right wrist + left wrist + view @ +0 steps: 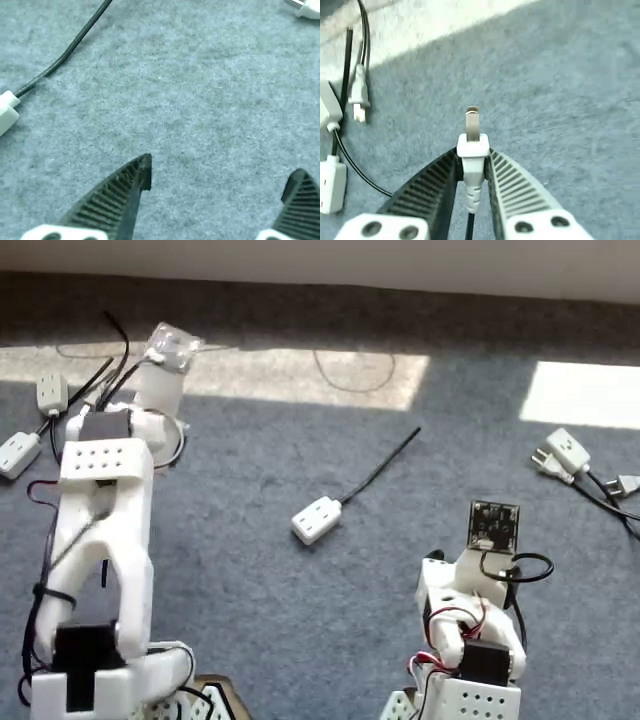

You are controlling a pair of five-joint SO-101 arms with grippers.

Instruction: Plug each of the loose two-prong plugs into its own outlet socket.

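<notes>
Left claw (pixel 472 152) grips the white two-prong plug (pixel 471 165), prongs straight ahead (just grey carpet (pixel 560 100) there); white rectangular outlet socket (pixel 331 187) sits off to its side. Right claw (pixel 222 167) gapes, empty.

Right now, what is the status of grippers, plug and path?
Left gripper shut on plug. Right gripper open above carpet. Outlet lies apart on it, no obstacle seen.
</notes>
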